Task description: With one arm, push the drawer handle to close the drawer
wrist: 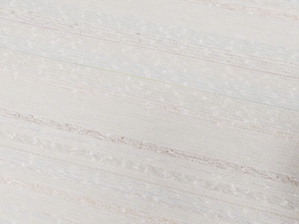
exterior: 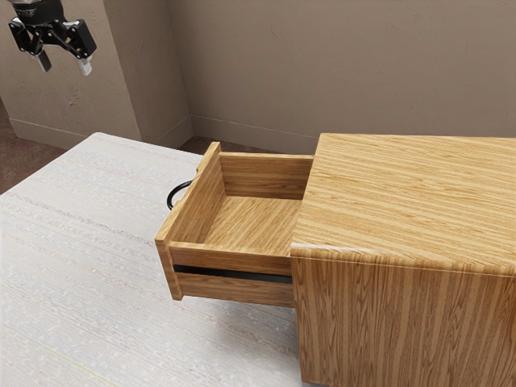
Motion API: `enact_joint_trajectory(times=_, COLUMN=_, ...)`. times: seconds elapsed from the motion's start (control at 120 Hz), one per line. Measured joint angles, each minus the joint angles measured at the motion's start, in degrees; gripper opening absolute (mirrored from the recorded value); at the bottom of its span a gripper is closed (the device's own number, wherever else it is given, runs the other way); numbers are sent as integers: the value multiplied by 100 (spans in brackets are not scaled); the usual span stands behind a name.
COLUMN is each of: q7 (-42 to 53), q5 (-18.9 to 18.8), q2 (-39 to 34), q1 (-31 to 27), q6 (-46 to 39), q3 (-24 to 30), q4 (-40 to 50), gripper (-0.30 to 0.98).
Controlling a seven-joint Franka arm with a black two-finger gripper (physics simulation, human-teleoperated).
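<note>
My gripper (exterior: 64, 66) hangs at the exterior view's upper left, high above the table and well apart from the drawer. Its two fingers stand apart with nothing between them. The wooden drawer (exterior: 189, 205) is pulled far out of its cabinet toward the exterior view's left, and its inside looks bare. On its outer front sits a curved black handle (exterior: 172, 194), partly hidden behind the front panel.
The large wooden cabinet (exterior: 411, 197) takes up the exterior view's right side. Pale streaked tabletop (exterior: 89, 258) (wrist: 149, 102) lies around the drawer and under my hand. Brown walls rise behind the table.
</note>
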State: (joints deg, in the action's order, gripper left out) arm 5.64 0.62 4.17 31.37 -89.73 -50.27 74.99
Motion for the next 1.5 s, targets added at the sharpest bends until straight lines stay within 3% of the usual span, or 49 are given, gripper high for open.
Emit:
enact_joint_trajectory(times=0.117, q7=-3, q5=73, q2=16, q1=-42, q6=5, q3=8, q4=-29, gripper=66)
enact_joint_trajectory(times=0.192, q7=-27, q5=346, q2=392, q1=-699, q6=146, q3=212, q4=-757, gripper=66)
enact_joint_trajectory(times=0.283, q7=-52, q5=594, q2=658, q1=-1592, q6=314, q3=887, q4=-1391, gripper=66)
enact_joint_trajectory(times=0.392, q7=-61, q5=420, q2=170, q1=-1258, q6=503, q3=1032, q4=-1942, gripper=66)
enact_joint_trajectory(times=0.5, q7=-69, q5=350, q2=247, q1=-1182, q6=580, q3=1130, q4=-1942, gripper=67)
enact_joint_trajectory(times=0.6, q7=-74, q5=444, q2=337, q1=-1114, q6=610, q3=1208, q4=-1530, gripper=66)
enact_joint_trajectory(times=0.65, q7=-70, q5=478, q2=279, q1=-1388, q6=600, q3=1649, q4=-1122, gripper=66)
enact_joint_trajectory(times=0.692, q7=-67, q5=411, q2=-170, q1=-1793, q6=454, q3=2335, q4=-236, gripper=66)
enact_joint_trajectory(times=0.742, q7=-66, q5=322, q2=-910, q1=-2013, q6=129, q3=2745, q4=1196, gripper=66)
enact_joint_trajectory(times=0.825, q7=-67, q5=232, q2=-1505, q1=-2660, q6=-409, q3=3006, q4=2940, gripper=66)
enact_joint_trajectory(times=0.942, q7=-72, q5=426, q2=-1726, q1=-3298, q6=-972, q3=3123, q4=4364, gripper=67)
enact_joint_trajectory(times=1.1, q7=-23, q5=364, q2=-1490, q1=-3088, q6=-1461, q3=3128, q4=4492, gripper=67)
enact_joint_trajectory(times=1.3, q7=118, q5=-236, q2=-1271, q1=-2730, q6=-2237, q3=3141, q4=4398, gripper=65)
enact_joint_trajectory(times=1.5, q7=1465, q5=-520, q2=-1247, q1=-2340, q6=-3146, q3=3082, q4=4517, gripper=17)
